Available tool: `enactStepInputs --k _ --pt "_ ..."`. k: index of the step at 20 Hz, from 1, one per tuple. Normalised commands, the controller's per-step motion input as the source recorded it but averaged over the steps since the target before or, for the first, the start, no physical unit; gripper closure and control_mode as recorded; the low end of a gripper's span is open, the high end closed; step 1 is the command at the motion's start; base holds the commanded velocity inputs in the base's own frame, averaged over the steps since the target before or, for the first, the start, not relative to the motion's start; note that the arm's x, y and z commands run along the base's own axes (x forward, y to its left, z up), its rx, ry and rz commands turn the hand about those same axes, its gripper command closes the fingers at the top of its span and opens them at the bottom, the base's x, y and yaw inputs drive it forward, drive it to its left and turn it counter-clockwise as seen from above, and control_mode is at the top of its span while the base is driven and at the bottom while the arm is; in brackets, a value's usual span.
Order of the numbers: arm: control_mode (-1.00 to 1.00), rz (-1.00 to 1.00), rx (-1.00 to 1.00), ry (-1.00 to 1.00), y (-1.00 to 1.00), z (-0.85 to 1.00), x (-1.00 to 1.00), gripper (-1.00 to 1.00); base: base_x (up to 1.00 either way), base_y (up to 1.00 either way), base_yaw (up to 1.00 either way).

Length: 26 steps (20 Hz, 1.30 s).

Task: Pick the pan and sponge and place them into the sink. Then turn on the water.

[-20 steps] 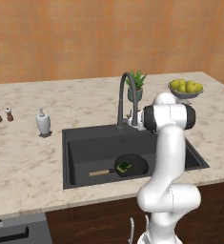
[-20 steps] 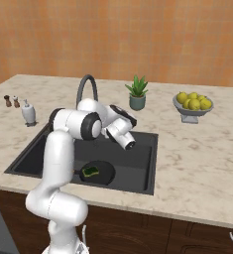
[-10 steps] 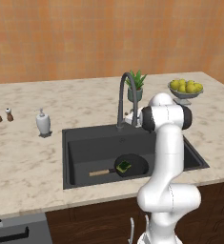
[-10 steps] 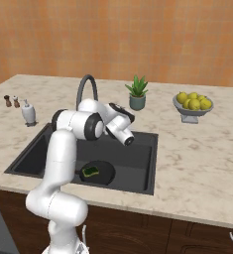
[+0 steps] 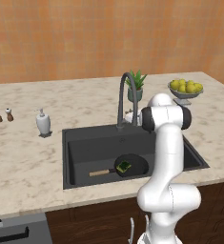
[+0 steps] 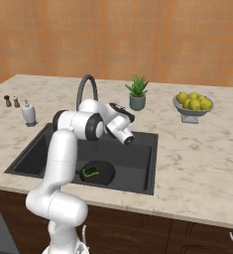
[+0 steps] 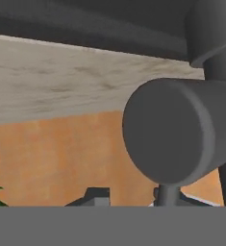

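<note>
The two-finger gripper (image 7: 132, 196) is being held close against a thick dark grey cylinder (image 7: 169, 132) at the foot of the tall dark gooseneck faucet (image 5: 122, 95). Its two dark fingertips (image 7: 97, 196) are being shown standing apart at the lower edge of the hand view. Whether they are clamping on the cylinder cannot be told.

In both base views the hand is being carried at the rear rim of the large dark grey rectangular sink (image 5: 66, 157), just beside the faucet's base.

The small round black frying pan (image 5: 135, 164) is lying on the basin floor, its light wooden handle pointing left. The small green rectangular sponge (image 5: 123, 167) is resting inside the pan.

On the pale marbled stone counter (image 5: 23, 162) a white soap dispenser bottle (image 5: 43, 123) is standing left of the sink. A green potted plant (image 5: 136, 86) is standing behind the faucet. A grey bowl of yellow lemons (image 5: 185, 88) is standing further right.
</note>
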Motion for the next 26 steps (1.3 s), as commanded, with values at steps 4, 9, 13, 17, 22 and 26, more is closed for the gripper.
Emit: enactStepInputs --k 4,9,13,17,22,26 --pt "-1.0 -0.11 0.16 0.15 -0.66 -0.05 0.85 1.0 0.0 0.0 0.0" --pt "-1.0 -0.11 0.18 0.15 -0.83 -0.1 0.85 1.0 0.0 0.0 0.0" --pt "-1.0 -0.1 0.19 0.14 -0.91 -0.1 0.84 1.0 0.0 0.0 0.0" --pt "-1.0 -0.09 0.2 0.15 -0.95 -0.14 0.83 1.0 0.0 0.0 0.0" --pt "-1.0 -0.09 0.2 0.16 -0.98 -0.15 0.84 1.0 0.0 0.0 0.0" --pt "-1.0 -0.08 0.19 0.17 -0.94 -0.17 0.82 1.0 0.0 0.0 0.0"
